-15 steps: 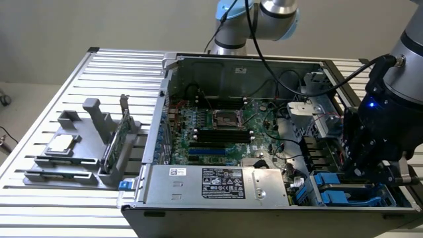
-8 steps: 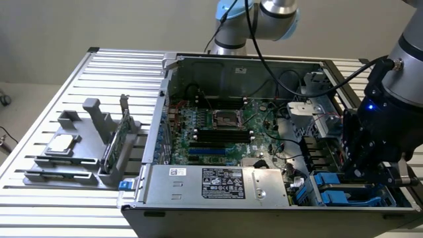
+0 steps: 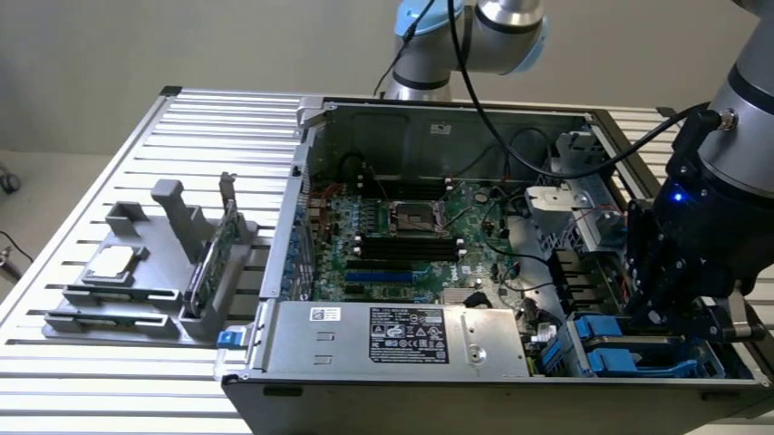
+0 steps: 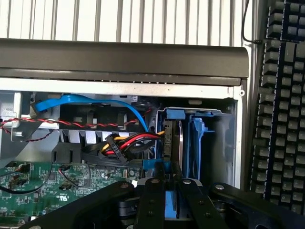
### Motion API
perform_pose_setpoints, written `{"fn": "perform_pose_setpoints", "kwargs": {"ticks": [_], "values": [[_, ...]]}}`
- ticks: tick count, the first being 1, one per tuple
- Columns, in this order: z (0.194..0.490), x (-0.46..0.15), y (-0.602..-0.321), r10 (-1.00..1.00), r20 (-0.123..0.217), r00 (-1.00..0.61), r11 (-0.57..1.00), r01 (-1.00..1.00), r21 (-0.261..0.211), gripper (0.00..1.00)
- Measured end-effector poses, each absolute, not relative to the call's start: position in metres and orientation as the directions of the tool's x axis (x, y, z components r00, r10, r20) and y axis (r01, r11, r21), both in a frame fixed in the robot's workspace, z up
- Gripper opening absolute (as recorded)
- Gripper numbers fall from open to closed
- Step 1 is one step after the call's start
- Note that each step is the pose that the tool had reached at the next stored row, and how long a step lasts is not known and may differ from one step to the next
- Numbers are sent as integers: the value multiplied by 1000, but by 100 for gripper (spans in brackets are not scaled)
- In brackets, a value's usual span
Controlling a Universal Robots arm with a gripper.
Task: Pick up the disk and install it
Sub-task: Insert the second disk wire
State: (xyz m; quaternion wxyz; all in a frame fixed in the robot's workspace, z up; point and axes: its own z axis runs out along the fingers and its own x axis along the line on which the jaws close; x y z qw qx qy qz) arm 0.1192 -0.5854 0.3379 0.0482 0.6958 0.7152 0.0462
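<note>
- The open computer case lies on a table made of metal slats. Everything below is placed by this case.
- The gripper hangs over the corner of the case where the blue drive bays are. That corner is at the exterior view's right, on the near side.
- In the wrist view the two dark fingers are pinched on the disk. The disk stands on its thin edge between them. So the pincer is clenched and is grasping the disk.
- The disk is at the drive bay inside the case, low in that corner. Its blue plastic frame shows at the top and at the side. How far it has gone into the bay cannot be told.
- Red, yellow and black wires and a flat blue cable lie inside the case, just beside the disk.
- The green board fills the middle of the case floor.
- A silver power box with a label sits along the near wall of the case.
- Outside the case, at the exterior view's left, a grey holder stands on the table. A small silver chip and a thin green card rest in it.
- A dark keyboard lies outside the case, next to the wall by the drive bay.
</note>
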Motion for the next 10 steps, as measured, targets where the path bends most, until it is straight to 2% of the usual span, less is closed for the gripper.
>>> {"fn": "perform_pose_setpoints", "kwargs": {"ticks": [10], "values": [[340,119,-585,1000,-4,-28,28,991,133,17]]}}
